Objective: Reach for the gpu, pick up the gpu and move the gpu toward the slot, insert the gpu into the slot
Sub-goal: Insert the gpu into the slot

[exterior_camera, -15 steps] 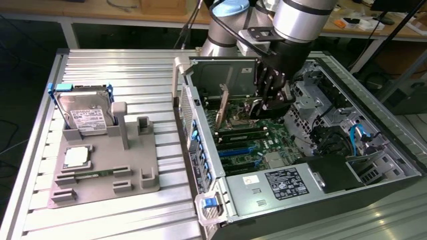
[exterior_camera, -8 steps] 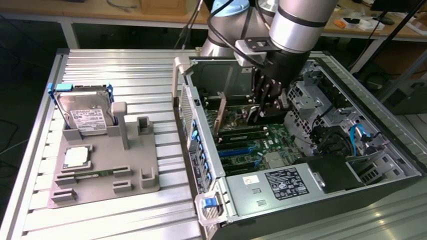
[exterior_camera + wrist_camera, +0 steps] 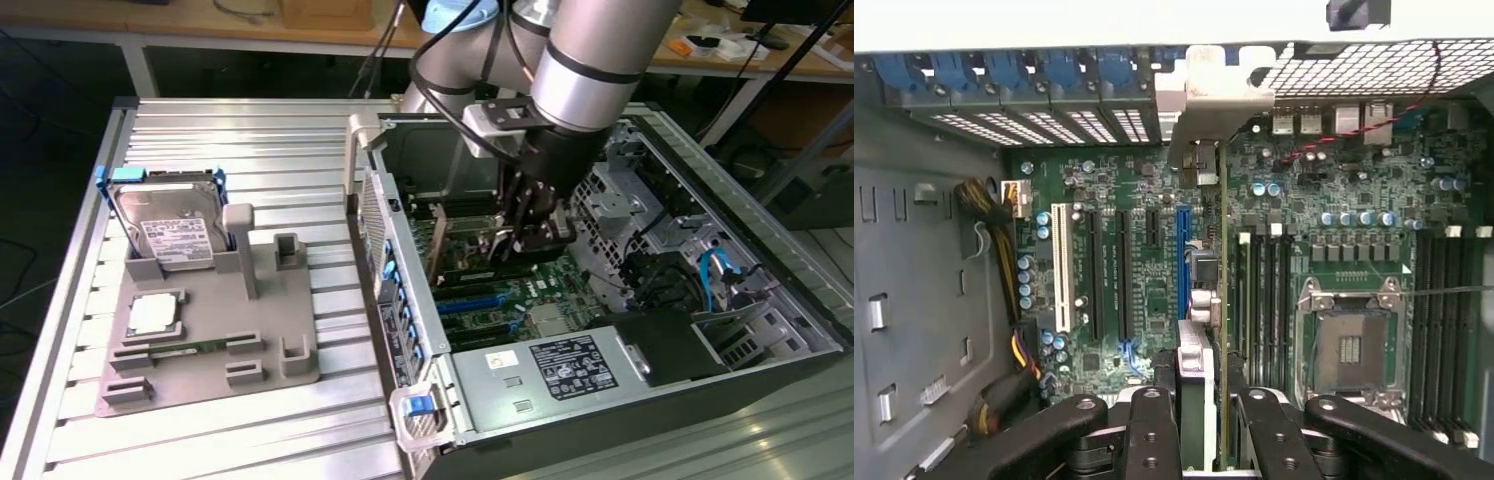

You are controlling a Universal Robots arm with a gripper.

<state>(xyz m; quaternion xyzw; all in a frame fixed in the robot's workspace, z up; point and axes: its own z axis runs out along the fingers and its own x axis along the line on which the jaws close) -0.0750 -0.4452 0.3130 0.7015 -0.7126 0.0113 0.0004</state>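
Gripped the gpu (image 3: 1222,300) edge-on in the gripper (image 3: 1204,440), over the green motherboard's (image 3: 1144,180) middle, just beside the blue slot (image 3: 1182,270). Probably needed to keep it straight, line it along the blue slot, press softly.

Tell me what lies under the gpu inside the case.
The green motherboard, with the blue slot beside the gpu. Clamped edge-on in the gripper, the gpu hides its own contact edge, so seating cannot be judged.
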